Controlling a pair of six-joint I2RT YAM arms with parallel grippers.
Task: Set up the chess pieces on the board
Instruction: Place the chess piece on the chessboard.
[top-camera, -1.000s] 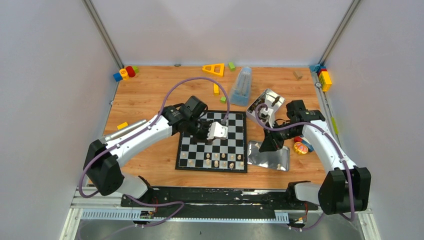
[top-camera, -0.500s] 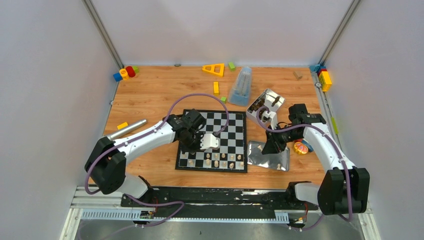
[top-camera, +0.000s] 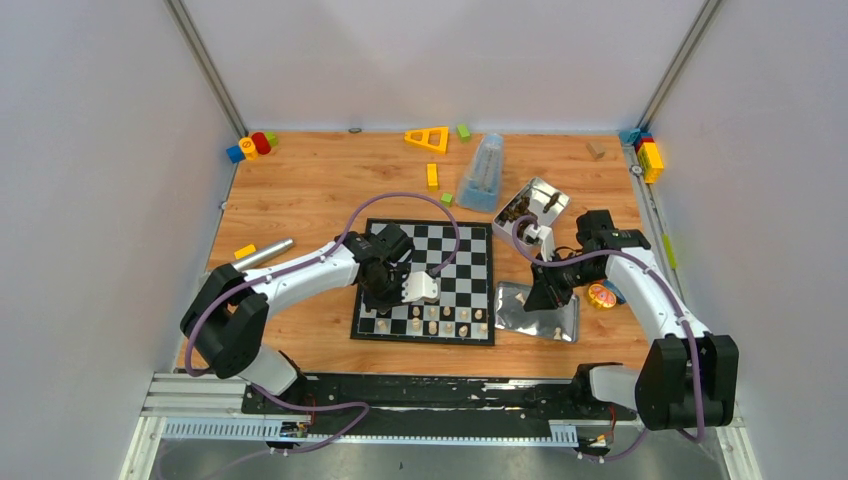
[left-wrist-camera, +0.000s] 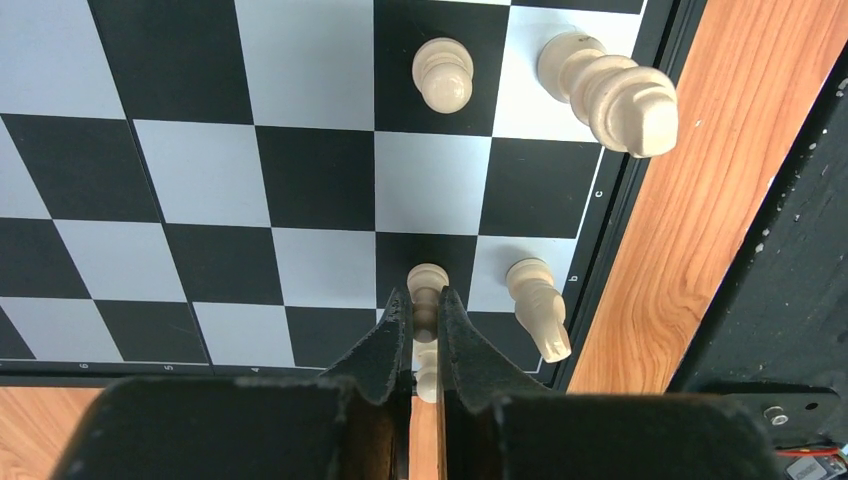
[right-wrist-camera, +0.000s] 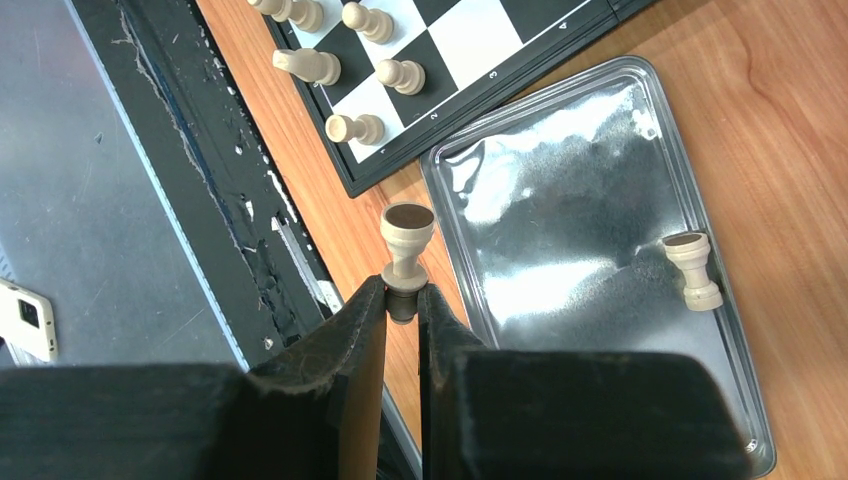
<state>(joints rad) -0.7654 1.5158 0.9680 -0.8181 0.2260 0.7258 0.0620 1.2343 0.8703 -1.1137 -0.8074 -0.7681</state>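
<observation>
The board (top-camera: 470, 250) lies flat mid-table, with cream chess pieces (top-camera: 447, 328) standing along its two near rows. My left gripper (left-wrist-camera: 424, 297) is down over the near-left corner of the board (left-wrist-camera: 300, 160), shut and empty, by a cream pawn (left-wrist-camera: 428, 278) that stands on a black square. A knight (left-wrist-camera: 537, 306) stands just beside it, with a bishop (left-wrist-camera: 612, 92) and another pawn (left-wrist-camera: 443, 75) further along. My right gripper (right-wrist-camera: 402, 285) is shut on the head of a cream piece (right-wrist-camera: 407, 232), base outward, over the wood beside the silver tray (right-wrist-camera: 560, 200). One more cream piece (right-wrist-camera: 692, 268) rests on that tray.
An open tin (top-camera: 532, 205) of dark pieces sits right of the board's far corner. A clear blue cone-shaped object (top-camera: 483, 172), a yellow triangle (top-camera: 428, 138) and coloured blocks (top-camera: 252, 145) lie at the back. A metal cylinder (top-camera: 255, 258) lies left and a round orange toy (top-camera: 602, 295) right.
My left gripper has moved from the board's middle toward its near-left corner and come down to the pawn. The right gripper has shifted only slightly beside the tray.
</observation>
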